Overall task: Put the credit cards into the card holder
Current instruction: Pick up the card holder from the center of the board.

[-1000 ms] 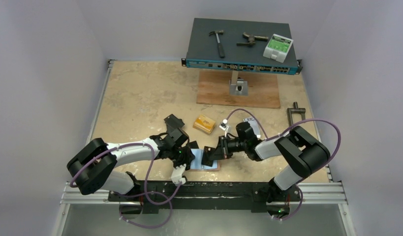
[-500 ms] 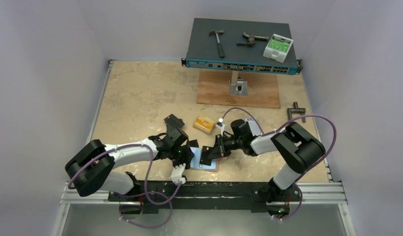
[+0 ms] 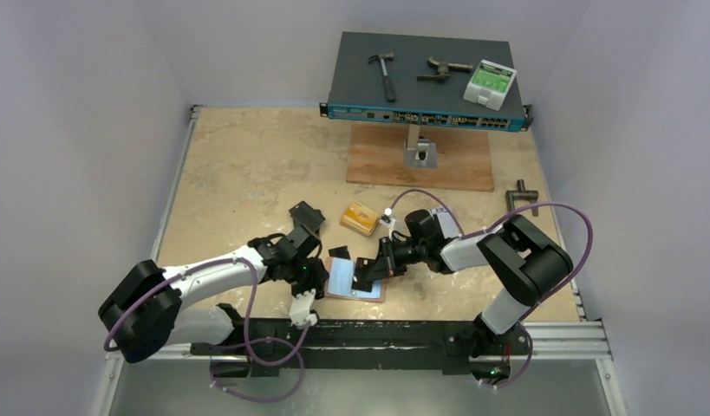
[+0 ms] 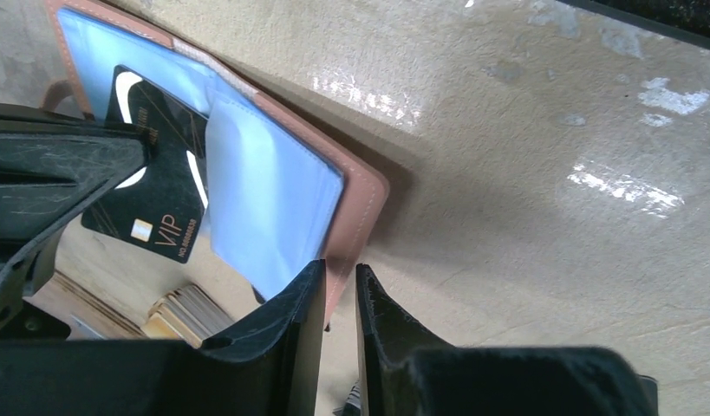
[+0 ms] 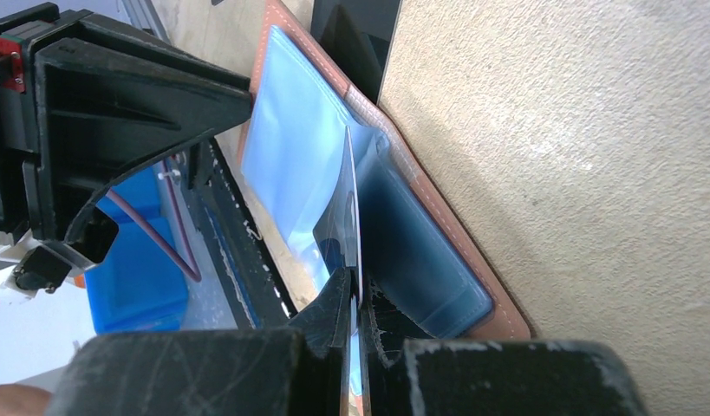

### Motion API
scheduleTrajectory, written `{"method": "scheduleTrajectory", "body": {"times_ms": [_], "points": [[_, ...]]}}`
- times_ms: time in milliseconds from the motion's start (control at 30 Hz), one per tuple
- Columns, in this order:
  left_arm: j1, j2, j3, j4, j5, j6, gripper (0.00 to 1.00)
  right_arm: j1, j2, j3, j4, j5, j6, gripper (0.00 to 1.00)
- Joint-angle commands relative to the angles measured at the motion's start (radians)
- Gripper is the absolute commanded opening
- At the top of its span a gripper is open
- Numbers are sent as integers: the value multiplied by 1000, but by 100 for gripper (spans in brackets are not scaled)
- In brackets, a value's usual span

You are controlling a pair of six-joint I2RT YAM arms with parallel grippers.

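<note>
The salmon-pink card holder (image 3: 358,297) lies open near the table's front edge, its blue lining up. My right gripper (image 3: 371,270) is shut on a black credit card (image 4: 160,195), whose far end is in the open above the blue lining of the card holder (image 4: 366,195). In the right wrist view that card (image 5: 353,208) stands edge-on between the pads of the right gripper (image 5: 358,290). My left gripper (image 4: 339,273) has its jaws a narrow gap apart over the holder's left corner; its place in the top view is the left gripper (image 3: 319,279). An orange-gold card stack (image 3: 361,218) and a black card stack (image 3: 305,213) lie behind.
A network switch (image 3: 425,82) carrying a hammer (image 3: 386,74) and other tools stands on a wooden board (image 3: 420,160) at the back. A metal fitting (image 3: 520,195) lies at the right. A black rail (image 3: 360,334) runs along the near edge. One more black card (image 3: 338,253) lies beside the holder.
The left jaws have parted slightly off the holder's edge and the left arm has drawn back to the left. The right gripper has lowered the black card a little over the holder.
</note>
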Motion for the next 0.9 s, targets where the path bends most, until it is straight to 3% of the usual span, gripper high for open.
{"method": "scheduleTrajectory", "body": {"times_ms": [0, 267, 600, 867], "points": [[9, 40, 0, 8, 50, 85, 19, 2, 17, 2, -71, 117, -55, 0], [7, 89, 9, 42, 82, 148, 19, 0, -33, 41, -118, 82, -48, 0], [-19, 90, -1, 30, 75, 137, 8, 0, -53, 0, -40, -16, 31, 0], [-24, 87, -6, 19, 69, 124, 7, 0, -55, -10, -30, -22, 49, 0]]}}
